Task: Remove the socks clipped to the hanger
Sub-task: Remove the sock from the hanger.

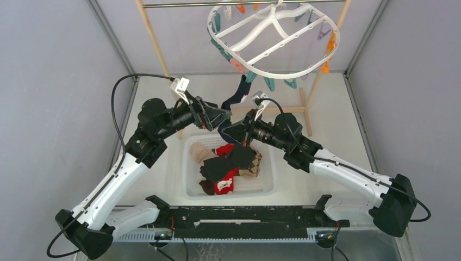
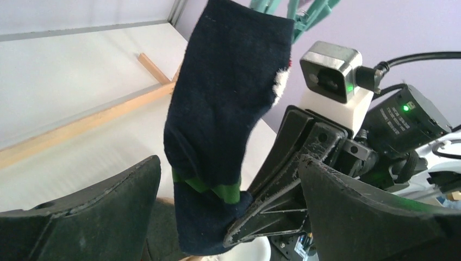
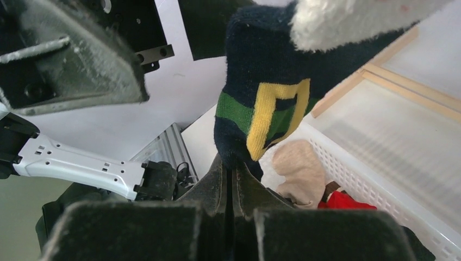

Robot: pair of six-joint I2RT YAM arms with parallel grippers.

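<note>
A navy sock [image 1: 237,97] with a green band and a yellow mark hangs from a teal clip on the white oval hanger [image 1: 274,35]. My right gripper [image 1: 232,130] is shut on the sock's lower end, seen in the right wrist view [image 3: 232,168] just under the band [image 3: 261,81]. My left gripper [image 1: 220,117] is open, its jaws on either side of the same sock [image 2: 228,98] without touching it [image 2: 228,163]. Several socks, red, black, beige and brown [image 1: 231,166], lie in the white basket [image 1: 190,185].
The hanger hangs from a metal rod [image 1: 217,4] on a wooden rack [image 1: 155,38], whose base bar [image 1: 282,110] lies just behind the grippers. Orange, teal and pale clips dangle from the hanger's rim. The basket wall [image 3: 380,179] is well below the right gripper.
</note>
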